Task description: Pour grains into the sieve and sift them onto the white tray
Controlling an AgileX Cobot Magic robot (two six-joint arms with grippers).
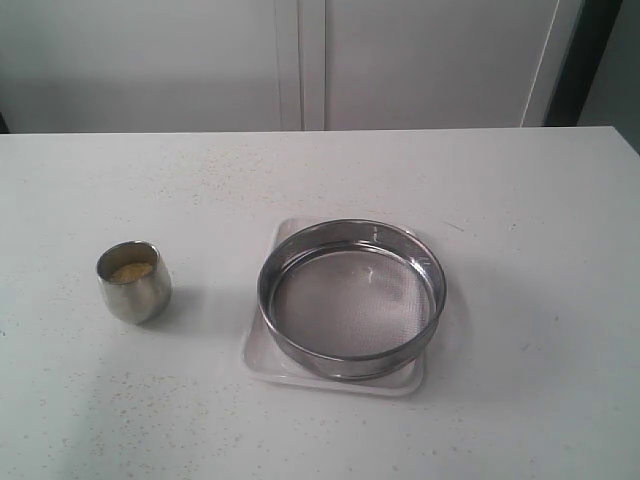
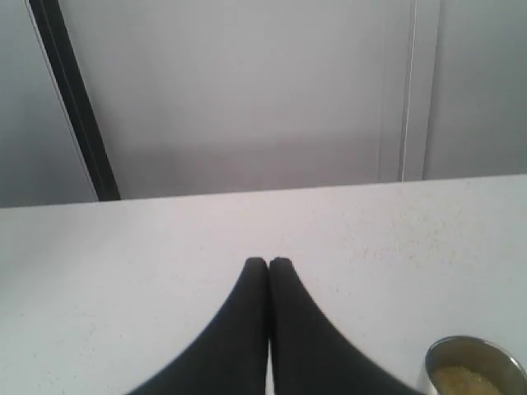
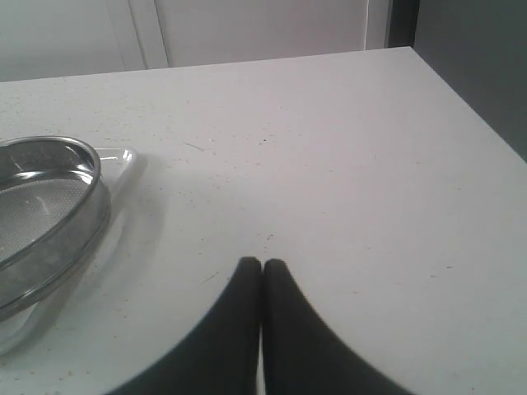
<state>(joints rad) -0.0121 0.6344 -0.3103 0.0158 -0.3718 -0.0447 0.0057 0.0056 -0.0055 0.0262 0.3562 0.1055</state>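
The sieve (image 1: 352,298) sits on the white tray (image 1: 262,352) right of the table's middle; its mesh is bare. Yellow grains (image 1: 131,271) lie inside a small steel cup (image 1: 134,282) on the left. Neither arm shows in the exterior view. In the left wrist view my left gripper (image 2: 268,262) is shut and empty above the table, with the cup (image 2: 476,369) and its grains (image 2: 467,379) off to one side. My right gripper (image 3: 262,264) is shut and empty too, apart from the sieve (image 3: 48,206) and the tray's corner (image 3: 123,156).
The white table (image 1: 520,200) carries scattered specks. Its far edge meets a pale wall with cabinet panels (image 1: 300,60). The table's right edge (image 3: 469,99) drops off beside the right gripper.
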